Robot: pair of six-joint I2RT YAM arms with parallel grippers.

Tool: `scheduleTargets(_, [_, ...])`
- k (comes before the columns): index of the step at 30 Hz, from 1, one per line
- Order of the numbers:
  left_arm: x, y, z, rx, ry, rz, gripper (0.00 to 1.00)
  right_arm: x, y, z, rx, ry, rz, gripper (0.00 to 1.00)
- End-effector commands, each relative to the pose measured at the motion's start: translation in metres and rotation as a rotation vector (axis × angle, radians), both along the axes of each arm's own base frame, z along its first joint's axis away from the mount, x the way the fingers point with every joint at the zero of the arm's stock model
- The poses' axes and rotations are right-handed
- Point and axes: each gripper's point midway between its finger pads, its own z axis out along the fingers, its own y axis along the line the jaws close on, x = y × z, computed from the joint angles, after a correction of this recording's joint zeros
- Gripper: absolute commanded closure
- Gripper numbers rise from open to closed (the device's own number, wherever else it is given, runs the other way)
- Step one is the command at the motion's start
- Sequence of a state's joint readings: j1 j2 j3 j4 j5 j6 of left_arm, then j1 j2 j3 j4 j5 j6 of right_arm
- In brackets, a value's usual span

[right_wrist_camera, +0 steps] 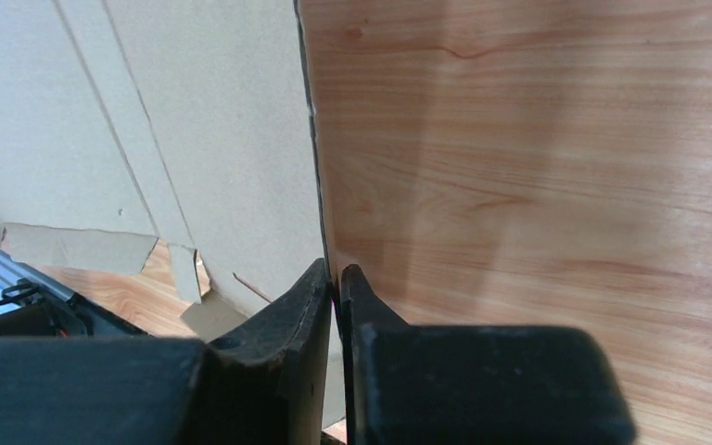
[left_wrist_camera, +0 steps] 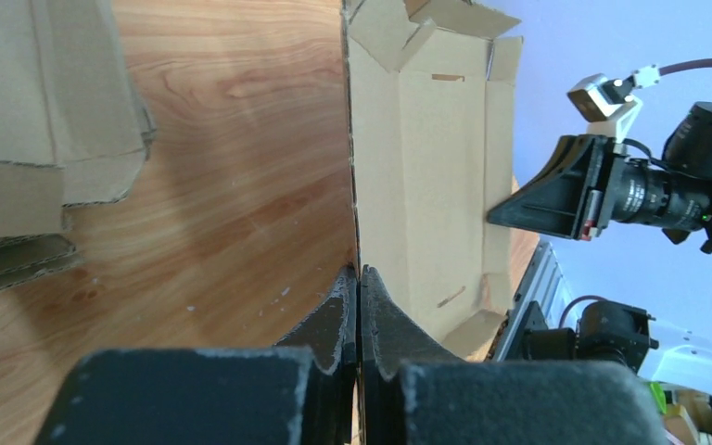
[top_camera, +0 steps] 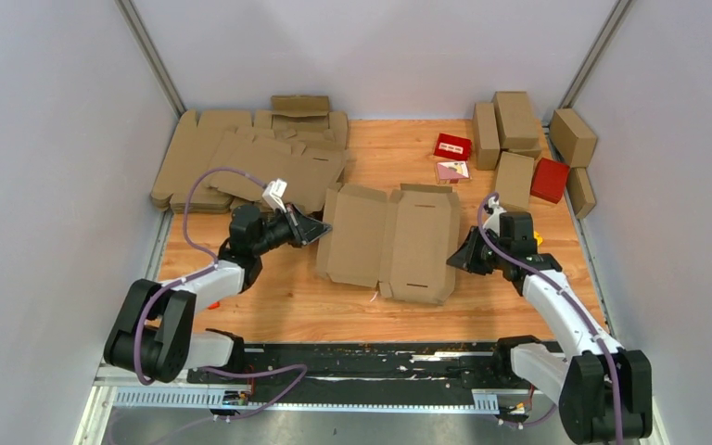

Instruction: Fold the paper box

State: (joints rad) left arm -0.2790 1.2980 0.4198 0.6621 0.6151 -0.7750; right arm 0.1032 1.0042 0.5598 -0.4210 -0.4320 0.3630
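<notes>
Left claw (left_wrist_camera: 360, 275) is pressed together, pinching the left edge of the box (top_camera: 389, 243). Right claw (right_wrist_camera: 336, 278) nips the right edge, fingers almost touching. Box is held opened out, inside face up, above mid-tabletop (top_camera: 287, 311), stretched between both claws. Its long axis runs left to right, slightly skewed, and the fold creases run near to far.

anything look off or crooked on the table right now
Nothing looks damaged or spilled. The paper box is held askew above mid-table, its edges slanted against the table edge. The flat blanks at far left are fanned out unevenly, not squared up.
</notes>
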Motion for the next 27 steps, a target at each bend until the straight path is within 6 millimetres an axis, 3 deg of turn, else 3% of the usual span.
scheduleTargets(1, [0.004,-0.012,0.034,-0.011,-0.123,-0.048,1.0,0.014,-0.002,-0.006,-0.032,-0.048,-0.013,0.86])
scheduleTargets(2, [0.003,-0.014,0.035,-0.003,-0.132,-0.053,1.0,0.014,-0.002,-0.007,-0.035,-0.046,-0.013,0.81])
scheduleTargets(5, [-0.001,-0.019,0.036,0.036,-0.15,-0.07,1.0,0.015,0.001,-0.011,-0.041,-0.026,-0.007,0.43])
scheduleTargets(6, [-0.003,-0.02,0.036,0.054,-0.157,-0.074,1.0,0.014,0.002,-0.011,-0.043,-0.023,0.002,0.36])
scheduleTargets(14, [-0.013,-0.024,0.052,0.129,-0.267,-0.047,1.0,0.005,0.007,-0.01,-0.158,-0.056,-0.002,0.13])
scheduleTargets(17, [-0.017,-0.019,0.064,0.113,-0.321,-0.023,1.0,0.004,0.01,-0.004,-0.186,-0.078,-0.003,0.12])
scheduleTargets(22, [-0.03,-0.015,0.085,0.065,-0.439,-0.007,1.0,0.007,0.022,0.014,-0.118,-0.166,0.033,0.21])
scheduleTargets(27, [-0.038,-0.016,0.085,0.052,-0.463,-0.022,1.0,0.014,0.019,0.027,-0.118,-0.241,0.015,0.44])
